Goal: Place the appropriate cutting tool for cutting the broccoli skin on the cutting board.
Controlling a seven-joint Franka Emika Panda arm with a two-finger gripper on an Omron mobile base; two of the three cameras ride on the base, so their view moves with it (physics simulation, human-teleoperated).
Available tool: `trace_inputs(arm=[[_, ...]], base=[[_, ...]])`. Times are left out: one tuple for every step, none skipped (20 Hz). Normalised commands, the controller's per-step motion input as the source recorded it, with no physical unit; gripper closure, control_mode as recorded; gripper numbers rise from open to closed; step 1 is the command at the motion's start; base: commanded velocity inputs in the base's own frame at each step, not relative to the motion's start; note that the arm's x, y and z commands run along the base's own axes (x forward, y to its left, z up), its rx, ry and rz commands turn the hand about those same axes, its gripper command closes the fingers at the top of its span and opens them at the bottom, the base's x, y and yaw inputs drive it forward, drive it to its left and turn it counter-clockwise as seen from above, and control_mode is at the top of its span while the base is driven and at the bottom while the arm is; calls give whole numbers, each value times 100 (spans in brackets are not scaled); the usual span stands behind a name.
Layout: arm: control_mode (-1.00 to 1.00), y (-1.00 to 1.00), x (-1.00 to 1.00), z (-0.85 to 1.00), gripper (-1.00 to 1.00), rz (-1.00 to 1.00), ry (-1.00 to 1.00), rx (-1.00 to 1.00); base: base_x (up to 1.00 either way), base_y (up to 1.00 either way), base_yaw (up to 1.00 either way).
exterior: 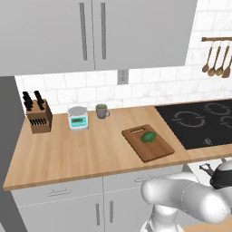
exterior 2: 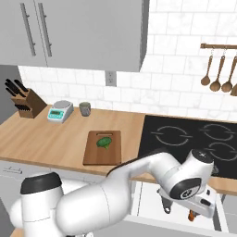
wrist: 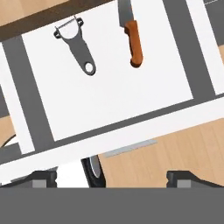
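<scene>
Now we are hovering our wide-open, empty gripper [wrist: 111, 177] above the open white drawer [wrist: 113, 100], where the small orange-handled knife [wrist: 134, 41] is lying beside a black Y-shaped peeler [wrist: 78, 50]. Next we judge we should descend onto that handle.

No text, label, brand or number can be read anywhere. The small kitchen scale [exterior: 78, 118] on the tabletop [exterior: 81, 149], toward the upper left of the frame, has a blue-green display panel, but any characters on it are too small to tell.
</scene>
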Motion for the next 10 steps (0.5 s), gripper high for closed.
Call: trace_inputs(arm=[[-100,0,0,-44,-100,0,5,0],[-100,0,0,-41,-100,0,4,1],[-100,0,0,-36,-100,0,3,1],[-100,0,0,-30,-100,0,2,0],[-100,0,18,-30,-100,0,6,0],[-100,0,26,-31,-100,0,5,0],[-100,0,30,-39,-100,0,7,0],[-100,0,39,-49,-100,0,4,0],[-100,0,44,-53,-100,0,5,0],[-100,0,42,-56,-100,1,4,0]], base=[[0,0,0],[0,0,0],[0,0,0],[0,0,0],[0,0,0],[0,0,0],[0,0,0],[0,0,0],[0,0,0],[0,0,0]])
